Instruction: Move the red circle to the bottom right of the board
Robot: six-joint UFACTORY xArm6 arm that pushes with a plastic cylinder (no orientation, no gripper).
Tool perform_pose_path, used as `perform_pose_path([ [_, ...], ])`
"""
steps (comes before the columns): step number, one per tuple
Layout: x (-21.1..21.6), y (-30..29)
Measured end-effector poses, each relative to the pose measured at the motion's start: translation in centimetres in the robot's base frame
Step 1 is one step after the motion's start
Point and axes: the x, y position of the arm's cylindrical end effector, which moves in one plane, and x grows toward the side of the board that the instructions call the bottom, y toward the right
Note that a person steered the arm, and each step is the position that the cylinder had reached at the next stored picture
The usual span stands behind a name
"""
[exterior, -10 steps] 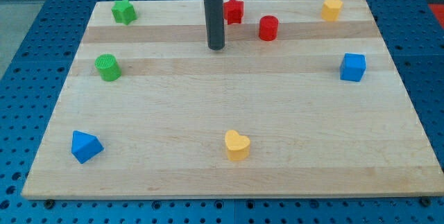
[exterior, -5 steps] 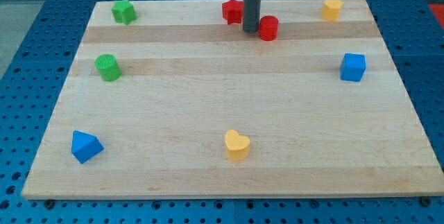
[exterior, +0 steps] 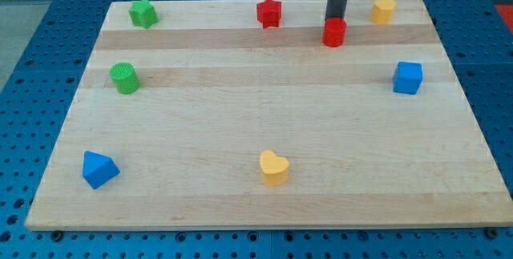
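Observation:
The red circle [exterior: 334, 32] is a short red cylinder near the view's top, right of the middle of the wooden board [exterior: 264, 123]. My dark rod comes down from the view's top edge. Its tip [exterior: 334, 19] stands right behind the red circle, touching its top side. A red star-like block [exterior: 269, 12] sits to the left of the rod near the board's top edge.
A yellow block [exterior: 384, 9] lies at top right, a blue cube [exterior: 408, 77] at the right edge. A green star-like block [exterior: 143, 13] lies at top left, a green cylinder [exterior: 124, 78] at left, a blue triangle [exterior: 98, 169] at bottom left, a yellow heart [exterior: 274, 167] at bottom middle.
My tip has swept right from left of the red star to behind the red circle. The red circle has slid a little to the right.

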Motion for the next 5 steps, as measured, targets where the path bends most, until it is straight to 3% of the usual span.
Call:
perform_pose_path([
  [3,1.8,-2.2],
  [5,5.5,-2.5],
])
